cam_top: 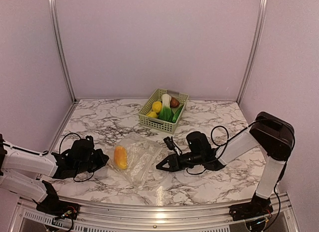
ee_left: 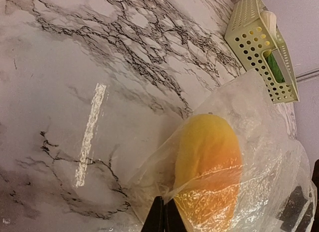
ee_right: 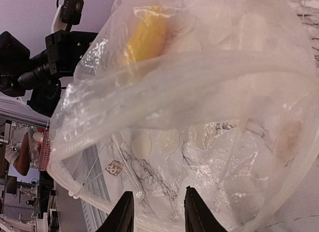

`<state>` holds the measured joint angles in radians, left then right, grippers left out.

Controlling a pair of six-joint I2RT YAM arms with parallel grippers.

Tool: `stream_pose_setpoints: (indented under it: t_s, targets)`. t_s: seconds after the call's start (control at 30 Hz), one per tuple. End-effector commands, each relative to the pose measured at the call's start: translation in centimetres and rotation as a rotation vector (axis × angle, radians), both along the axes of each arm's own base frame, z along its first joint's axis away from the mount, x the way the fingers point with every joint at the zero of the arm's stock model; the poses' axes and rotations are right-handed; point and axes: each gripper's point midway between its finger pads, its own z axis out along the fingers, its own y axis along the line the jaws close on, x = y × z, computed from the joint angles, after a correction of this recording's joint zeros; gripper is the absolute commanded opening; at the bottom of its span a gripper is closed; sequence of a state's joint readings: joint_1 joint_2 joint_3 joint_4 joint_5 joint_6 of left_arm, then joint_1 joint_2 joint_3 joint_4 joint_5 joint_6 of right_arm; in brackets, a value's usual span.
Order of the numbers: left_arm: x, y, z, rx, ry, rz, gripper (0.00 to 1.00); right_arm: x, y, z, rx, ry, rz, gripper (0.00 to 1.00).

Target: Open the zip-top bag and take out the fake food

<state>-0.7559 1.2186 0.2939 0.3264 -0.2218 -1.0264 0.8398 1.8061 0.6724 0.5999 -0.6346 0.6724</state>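
Top view: zip-top bag (cam_top: 138, 156) lies flat on the marble surface (cam_top: 99, 123), near-centre, btwn the two arms. The mango (cam_top: 120, 157) is inside it, at its left end. Left claw (cam_top: 104, 159) is at the bag's left edge, right claw (cam_top: 159, 166) at its right edge. Far of the bag, apart from it, is the pale green slotted basket (cam_top: 149, 121). It holds the rest of the fake food: two yellow lemons (cam_top: 156, 107), white-green leafy veg (cam_top: 166, 99), brown piece (cam_top: 174, 102) and green pod (cam_top: 170, 115).

Left wrist view gives what the top view can't. The left claw's tips are pressed together w/ no gap and the bag's film is pinched btwn them. The mango sits just beyond the tips, under crinkled plastic. The basket's holed wall shows far right, w/ green visible through a slot.

Right wrist view: right claw's fingers (ee_right: 123, 212) stand apart, w/ a clear gap. Bag film fills the gap and most of the frame. Can't tell if the film touches either pad. The mango shows as a blurred yellow patch at the far end, and the left arm is dark beyond it. Marble veins show through the plastic.
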Motion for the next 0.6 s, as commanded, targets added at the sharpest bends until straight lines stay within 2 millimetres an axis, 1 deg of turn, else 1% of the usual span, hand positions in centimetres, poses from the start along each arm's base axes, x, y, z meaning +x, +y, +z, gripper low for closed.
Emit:
stream_pose_setpoints:
  t_s: [0.0,0.1,0.17,0.23,0.37,0.47,0.5,0.53,0.57]
  targets:
    - [0.0,-2.0,1.2,-0.04,-0.056,-0.063,0.0,1.3,2.3,1.0,0.078,-0.022,0.002,0.31]
    - [-0.4,-3.6,2.1,-0.074,-0.086,-0.136,0.0,2.1,3.1,0.2,0.075,-0.029,-0.001,0.31]
    - [-0.9,-4.7,2.6,-0.085,-0.108,-0.197,0.0,2.4,3.7,0.1,0.094,-0.029,0.003,0.32]
    - [-1.2,-5.4,2.9,-0.076,-0.119,-0.243,0.0,2.6,4.2,0.0,0.11,-0.023,0.008,0.33]
    - [-1.5,-4.5,2.9,-0.031,-0.116,-0.239,0.01,2.8,4.4,-0.4,0.113,-0.018,0.003,0.38]
    - [-1.2,-3.0,3.5,0.001,-0.139,-0.187,0.23,2.9,4.2,-1.2,0.091,-0.012,-0.007,0.43]
    - [-1.1,-2.6,3.7,0.014,-0.148,-0.173,0.3,2.9,4.2,-1.3,0.088,-0.011,-0.01,0.46]
    - [-1.0,-2.1,3.7,0.035,-0.146,-0.157,0.4,3.0,4.1,-1.7,0.081,-0.007,-0.013,0.49]
    - [-0.8,-1.8,3.8,0.049,-0.149,-0.144,0.47,2.9,4.0,-1.9,0.077,-0.003,-0.014,0.53]
